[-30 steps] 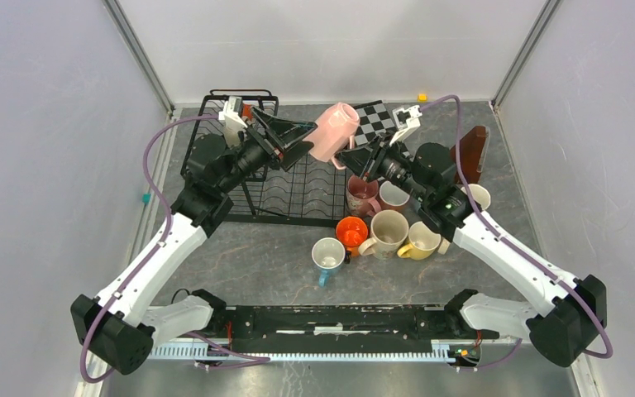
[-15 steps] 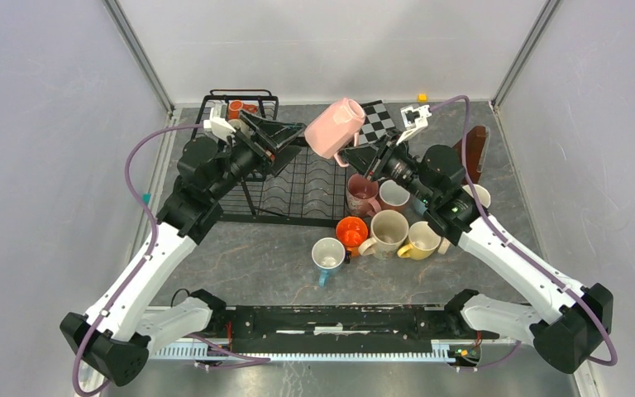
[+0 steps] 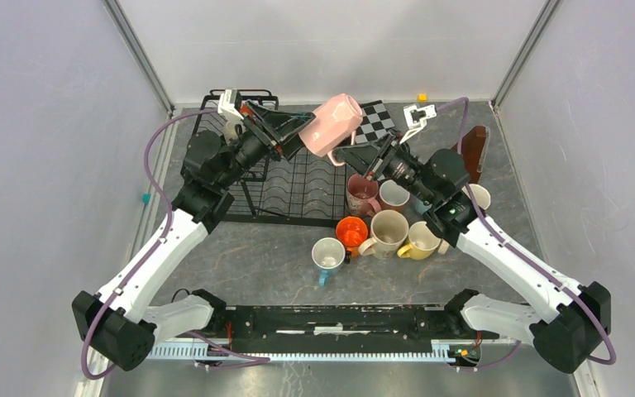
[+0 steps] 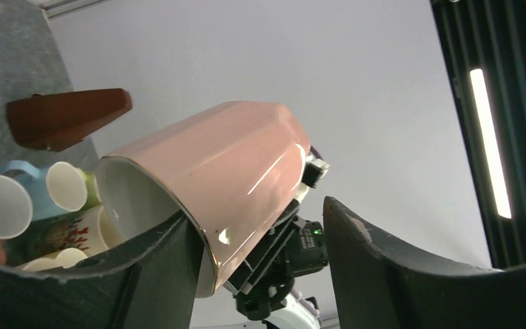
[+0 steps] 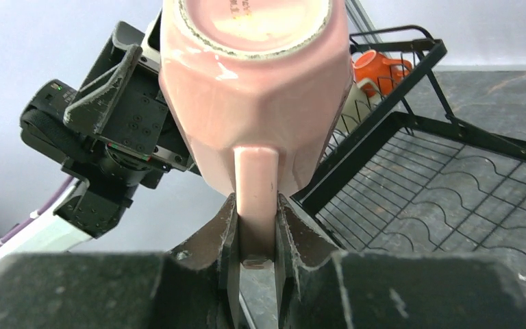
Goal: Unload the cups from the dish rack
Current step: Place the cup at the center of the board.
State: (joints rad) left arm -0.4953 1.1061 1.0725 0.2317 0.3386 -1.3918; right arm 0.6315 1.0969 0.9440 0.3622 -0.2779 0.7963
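A: Status of the pink cup (image 3: 335,124)?

B: Off the dish rack (image 5: 411,116) and in the air. The right gripper (image 5: 257,233) is clamped hard on its handle, with the cup just ahead of the gripper, tipped, base uppermost, over the flat tray part. The left gripper (image 4: 260,212) is spread wide around the rim end. One finger may touch the rim, but there is no clamp.

A: Unloaded count?

B: At least eight cups (image 3: 389,231) by my count, clustered on the surface (image 3: 256,265) below and behind the right gripper.

A: Left to do?

B: Beyond the left gripper, an orange cup (image 5: 377,68) and a pale cup (image 5: 353,103) sit in the basket part. I cannot tell if there are more. Judgement: well past halfway. The pink cup needs setting down, then at least two more
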